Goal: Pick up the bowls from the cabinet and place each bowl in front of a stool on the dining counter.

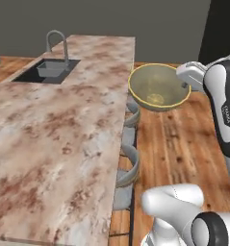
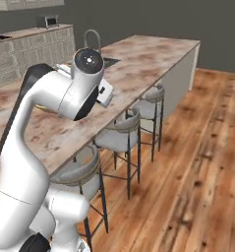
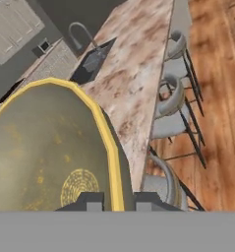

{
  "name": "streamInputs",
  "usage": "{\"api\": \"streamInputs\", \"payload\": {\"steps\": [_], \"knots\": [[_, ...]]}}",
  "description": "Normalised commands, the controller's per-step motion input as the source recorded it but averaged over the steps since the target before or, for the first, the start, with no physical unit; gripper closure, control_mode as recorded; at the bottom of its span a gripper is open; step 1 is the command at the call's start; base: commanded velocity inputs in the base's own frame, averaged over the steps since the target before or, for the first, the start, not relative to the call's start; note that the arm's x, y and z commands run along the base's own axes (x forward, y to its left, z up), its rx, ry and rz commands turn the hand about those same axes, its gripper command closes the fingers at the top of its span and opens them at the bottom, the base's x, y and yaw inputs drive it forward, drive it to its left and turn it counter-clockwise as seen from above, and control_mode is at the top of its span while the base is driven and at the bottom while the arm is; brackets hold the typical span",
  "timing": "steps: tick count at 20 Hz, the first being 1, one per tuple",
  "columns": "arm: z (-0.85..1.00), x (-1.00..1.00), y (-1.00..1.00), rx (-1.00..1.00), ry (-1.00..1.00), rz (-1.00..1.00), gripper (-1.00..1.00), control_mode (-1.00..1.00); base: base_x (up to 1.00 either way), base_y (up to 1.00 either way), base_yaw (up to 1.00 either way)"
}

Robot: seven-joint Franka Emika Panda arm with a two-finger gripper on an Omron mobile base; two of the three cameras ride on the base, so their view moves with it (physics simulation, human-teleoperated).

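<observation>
My gripper (image 1: 186, 84) is shut on the yellow rim of the olive-yellow speckled bowl (image 1: 159, 87) and holds it in the air, tilted, just off the stool side of the dining counter (image 1: 58, 125). In the hand view the bowl (image 3: 45, 147) takes up the left, its rim pinched in my gripper (image 3: 117, 202). Grey stools (image 1: 128, 166) stand tucked along the counter's edge below the bowl. From the right base view, three stools (image 2: 120, 134) line the counter (image 2: 148, 54), and my own arm hides the bowl. The cabinet is beyond the counter.
A dark sink with a curved tap (image 1: 49, 69) is set into the counter's far end. A run of cream drawer units (image 2: 30, 51) stands beyond the counter. Open wooden floor (image 2: 188, 162) lies on the stool side.
</observation>
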Motion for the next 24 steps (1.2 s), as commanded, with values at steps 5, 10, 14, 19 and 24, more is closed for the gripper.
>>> {"api": "streamInputs", "payload": {"steps": [5,10,14,19,24], "knots": [[0.0,0.0,0.0,0.0,0.0,0.0,1.0,1.0,0.33,-0.21,0.76],[0.0,0.0,0.0,0.0,0.0,0.0,1.0,1.0,0.4,-0.45,0.72],[0.0,0.0,0.0,0.0,0.0,0.0,1.0,1.0,0.14,-0.81,0.64],[0.0,0.0,0.0,0.0,0.0,0.0,1.0,1.0,0.0,-0.82,0.62],[0.0,0.0,0.0,0.0,0.0,0.0,1.0,1.0,0.0,-0.56,0.58]]}}
